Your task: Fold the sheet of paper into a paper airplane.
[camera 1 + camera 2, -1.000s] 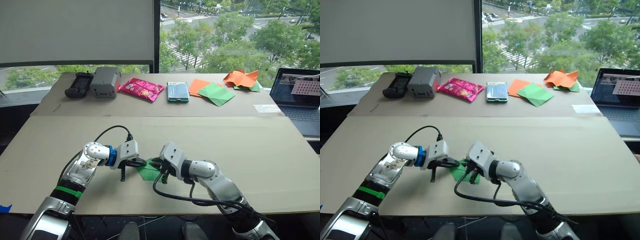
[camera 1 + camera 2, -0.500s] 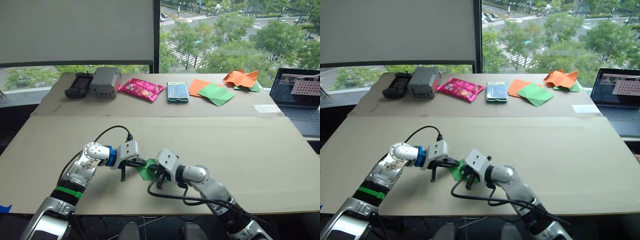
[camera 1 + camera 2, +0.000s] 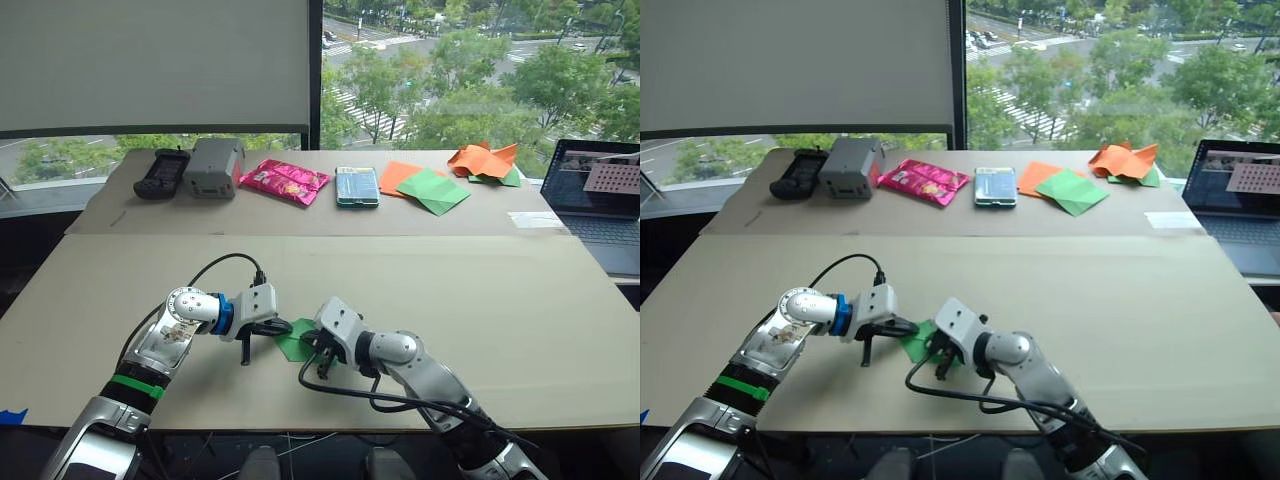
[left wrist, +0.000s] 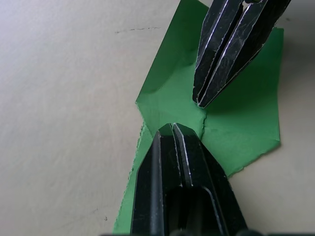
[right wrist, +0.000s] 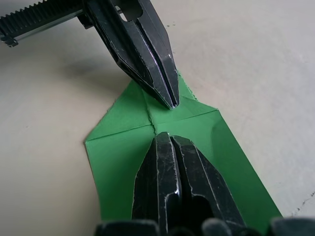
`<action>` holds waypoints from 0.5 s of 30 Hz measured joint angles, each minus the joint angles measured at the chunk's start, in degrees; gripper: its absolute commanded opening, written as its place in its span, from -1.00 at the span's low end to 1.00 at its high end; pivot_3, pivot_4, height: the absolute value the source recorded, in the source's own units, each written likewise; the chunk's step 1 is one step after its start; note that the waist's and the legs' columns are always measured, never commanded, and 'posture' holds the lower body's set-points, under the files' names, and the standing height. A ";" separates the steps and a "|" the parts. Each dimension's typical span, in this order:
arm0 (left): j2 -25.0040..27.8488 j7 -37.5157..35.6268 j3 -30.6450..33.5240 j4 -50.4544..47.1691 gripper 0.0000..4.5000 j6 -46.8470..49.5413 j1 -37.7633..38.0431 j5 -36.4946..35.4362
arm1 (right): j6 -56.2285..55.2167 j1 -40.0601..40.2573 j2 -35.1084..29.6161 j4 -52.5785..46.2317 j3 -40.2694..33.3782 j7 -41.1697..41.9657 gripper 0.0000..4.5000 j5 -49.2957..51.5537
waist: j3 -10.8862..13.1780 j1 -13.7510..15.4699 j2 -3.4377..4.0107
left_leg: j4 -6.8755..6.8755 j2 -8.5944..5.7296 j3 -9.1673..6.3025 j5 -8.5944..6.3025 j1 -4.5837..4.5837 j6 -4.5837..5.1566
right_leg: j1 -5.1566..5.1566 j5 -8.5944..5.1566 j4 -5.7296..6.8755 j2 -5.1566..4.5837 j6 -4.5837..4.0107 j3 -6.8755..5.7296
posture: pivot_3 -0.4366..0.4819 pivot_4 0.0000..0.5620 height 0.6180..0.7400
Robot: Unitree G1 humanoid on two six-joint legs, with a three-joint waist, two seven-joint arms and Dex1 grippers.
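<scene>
The green paper (image 3: 296, 340) lay flat near the front edge of the counter (image 3: 520, 300), roughly midway along it, already folded into a small layered shape with creases crossing at its middle. Both claws met over it. The left claw (image 4: 173, 129), its two fingers pressed together, came in from the counter's left side with its tips down on the paper at the crossing of the creases. The right claw (image 5: 169, 138), likewise pressed together and pinching nothing, came in from the right side, its tips just beside the left's and seemingly resting on the same fold line. In the wrist views the two sets of black tips stood nearly nose to nose, with only a sliver of green between them.

The paper looked thin, light and limp, likely to slide on the smooth counter under any sideways push and to tear or crumple if pinched hard; one edge already showed a ragged line. It would probably handle best with one claw pinning a folded layer flat while the other took a free edge or corner, well clear of the creased middle. The layered flaps seemed stiff enough to hold a crease once pressed down.
</scene>
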 measured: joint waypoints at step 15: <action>0.00 0.04 -0.27 0.20 -1.00 -0.95 0.06 0.09 | 3.10 3.81 -4.13 -5.71 -1.77 -0.42 -0.99 1.73 | -0.02 0.13 0.01 | 0.02 0.00 0.00 -0.01 -0.02 -0.02 | 0.00 0.00 -0.07 -0.02 0.00 0.00 | -0.05 -0.47 0.64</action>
